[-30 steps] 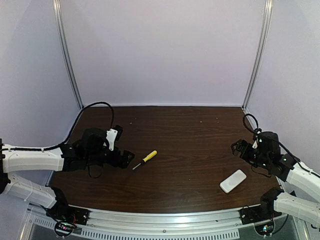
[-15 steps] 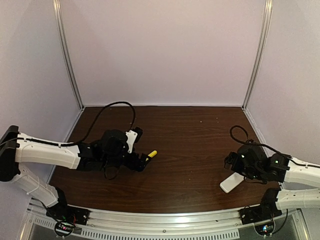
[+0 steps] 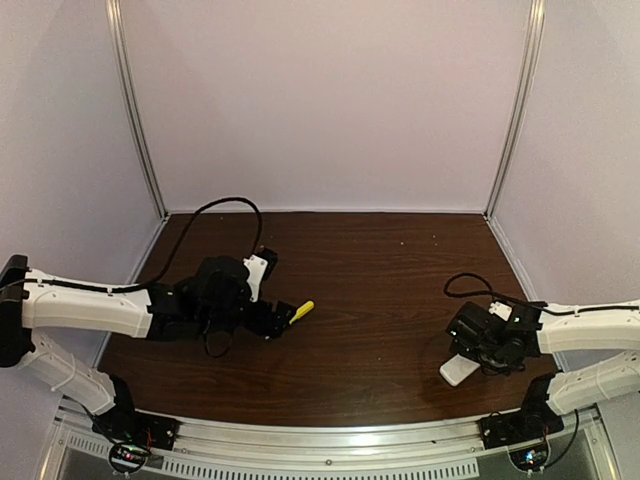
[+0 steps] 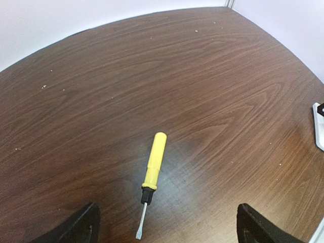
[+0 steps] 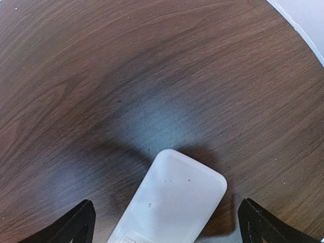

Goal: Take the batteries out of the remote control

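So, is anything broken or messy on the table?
Nothing stands out. The screwdriver lies flat on the table, and the remote control lies flat too, with no cracks showing.

I saw white shells on my left arm (image 3: 85, 310) and right arm (image 3: 600, 328), black wrist housings (image 3: 215, 290), a black cable (image 3: 225, 203) looping off each, and blunt black fingertips (image 4: 76, 228) on the left gripper (image 4: 164, 230).

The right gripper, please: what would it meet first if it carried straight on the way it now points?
Most likely the white remote control, whose end lies between the right gripper's open fingers; how far off is unclear.
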